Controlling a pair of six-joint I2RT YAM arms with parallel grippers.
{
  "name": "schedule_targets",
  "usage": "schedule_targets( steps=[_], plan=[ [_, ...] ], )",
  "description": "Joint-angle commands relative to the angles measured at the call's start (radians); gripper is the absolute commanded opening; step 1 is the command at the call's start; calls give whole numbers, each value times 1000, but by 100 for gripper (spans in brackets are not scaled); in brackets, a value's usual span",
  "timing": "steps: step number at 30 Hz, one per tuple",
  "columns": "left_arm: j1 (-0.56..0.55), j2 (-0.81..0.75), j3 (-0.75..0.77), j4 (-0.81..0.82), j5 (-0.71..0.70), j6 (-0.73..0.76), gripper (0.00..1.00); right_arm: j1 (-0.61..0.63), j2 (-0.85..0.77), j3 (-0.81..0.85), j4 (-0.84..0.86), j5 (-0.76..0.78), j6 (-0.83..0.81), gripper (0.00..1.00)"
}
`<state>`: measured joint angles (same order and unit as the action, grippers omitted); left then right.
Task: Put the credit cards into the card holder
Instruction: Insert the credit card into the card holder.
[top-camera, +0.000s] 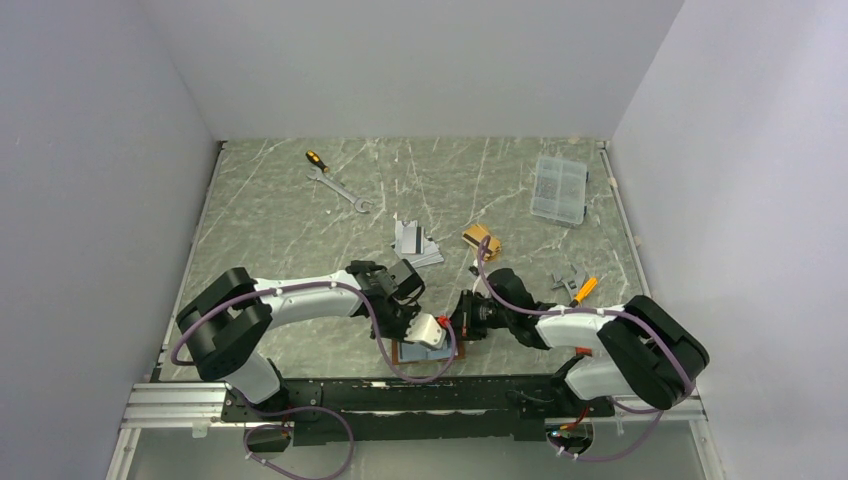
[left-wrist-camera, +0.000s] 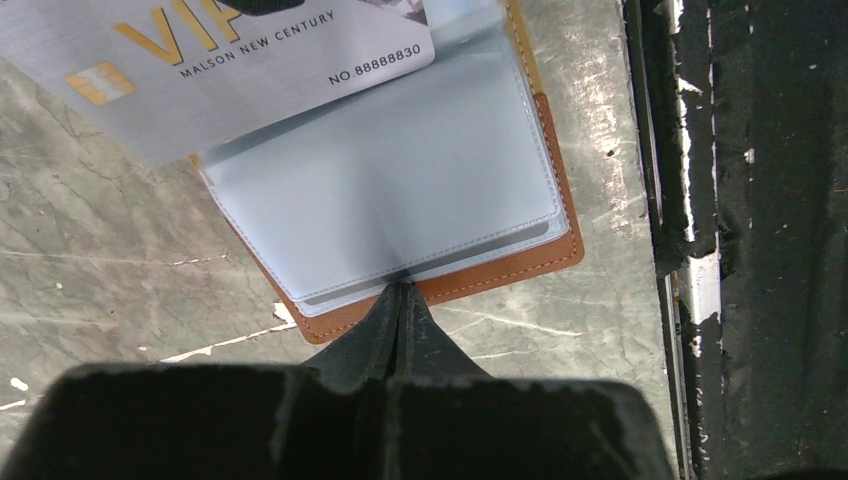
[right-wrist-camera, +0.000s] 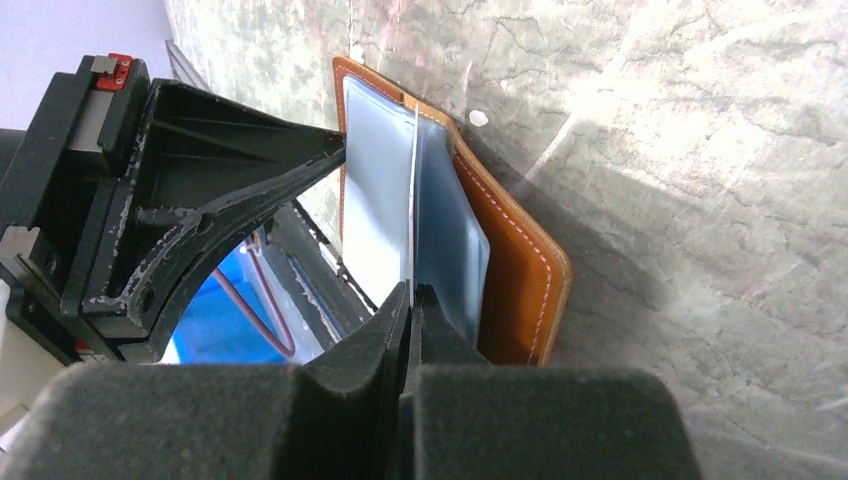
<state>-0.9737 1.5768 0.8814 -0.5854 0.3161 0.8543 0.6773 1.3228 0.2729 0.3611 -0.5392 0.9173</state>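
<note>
Nearest, by the front rail of the table (top-camera: 280, 230), one brown wallet (left-wrist-camera: 520, 265) lies open and flat with its clear sleeves (left-wrist-camera: 400, 180) facing up; the sleeves overlap too closely to count. Two grippers meet over it. The left gripper (left-wrist-camera: 400, 298) has its tips pressed fully together right at the wallet's edge, where the sleeves end, and whether a sleeve is pinched between them cannot be told. Facing it, the right gripper (right-wrist-camera: 410, 297) is clamped tight on one silver card (left-wrist-camera: 250, 60) printed VIP. This card is held over the sleeves and overlaps the wallet's other end; whether it has entered a sleeve cannot be told. Farther out, at mid-table, lies one fanned pile of silver cards (top-camera: 415, 246), too overlapped to count. Just to its right is one small stack of gold cards (top-camera: 483, 240), also uncountable. Off to the right, near the right arm, sit some grey metal tools (top-camera: 570, 283), too small to count, touching one orange-handled screwdriver (top-camera: 586, 289). Toward the far left are one wrench (top-camera: 340, 188) and, just beyond it, a second screwdriver (top-camera: 316, 158). At the far right rests one clear plastic box (top-camera: 559, 188).
</note>
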Motion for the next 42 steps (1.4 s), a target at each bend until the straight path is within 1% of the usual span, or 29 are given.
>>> schedule_targets(
  steps=[1, 10, 18, 27, 37, 42],
  plan=[
    [-23, 46, -12, -62, -6, -14, 0, 4, 13, -29, 154, 14, 42, 0],
    [-39, 60, -18, -53, -35, -27, 0, 3, 16, -65, 240, 2, 86, 0],
    [-43, 63, -24, -38, -73, -51, 0, 5, -13, -94, 264, 13, 112, 0],
    [-43, 66, -36, -23, -88, -71, 0, 23, 42, -107, 361, 1, 150, 0],
    [-43, 66, -41, -17, -102, -89, 0, 34, 22, -132, 397, 17, 180, 0],
    [-46, 72, -45, -11, -105, -96, 0, 63, 35, -128, 401, 32, 192, 0]
  ],
)
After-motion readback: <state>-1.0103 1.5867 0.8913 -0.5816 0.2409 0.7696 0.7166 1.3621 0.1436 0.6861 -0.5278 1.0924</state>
